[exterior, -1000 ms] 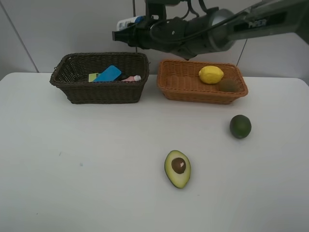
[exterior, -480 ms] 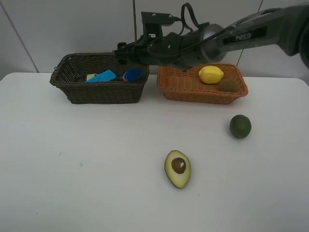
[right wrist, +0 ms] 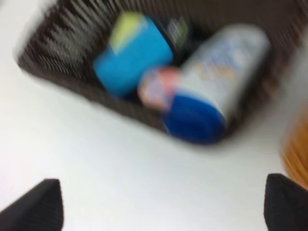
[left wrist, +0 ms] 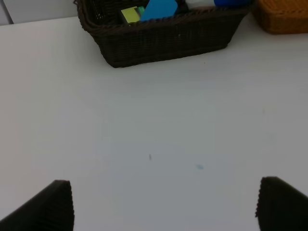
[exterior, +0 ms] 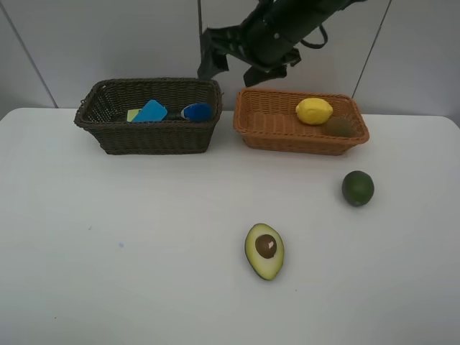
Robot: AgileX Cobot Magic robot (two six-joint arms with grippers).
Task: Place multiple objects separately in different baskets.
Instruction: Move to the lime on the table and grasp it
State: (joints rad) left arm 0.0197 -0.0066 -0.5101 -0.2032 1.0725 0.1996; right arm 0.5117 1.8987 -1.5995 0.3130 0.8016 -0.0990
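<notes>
The white blue-capped bottle point(exterior: 196, 111) lies in the dark brown wicker basket point(exterior: 154, 136), the yellow lemon point(exterior: 314, 111) and brown kiwi point(exterior: 339, 127) in the orange-tan basket point(exterior: 287, 136). The green lime point(exterior: 358, 188) and halved avocado point(exterior: 264, 250) lie unsorted on the white bench point(exterior: 144, 251). The left claw point(left wrist: 163, 207) and right claw point(exterior: 230, 66) gape wide, empty.

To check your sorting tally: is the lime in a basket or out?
Out. The lime sits on the bare table, in front of the orange basket and apart from it.

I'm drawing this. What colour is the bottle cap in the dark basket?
Blue; the cap shows best in the right wrist view.
</notes>
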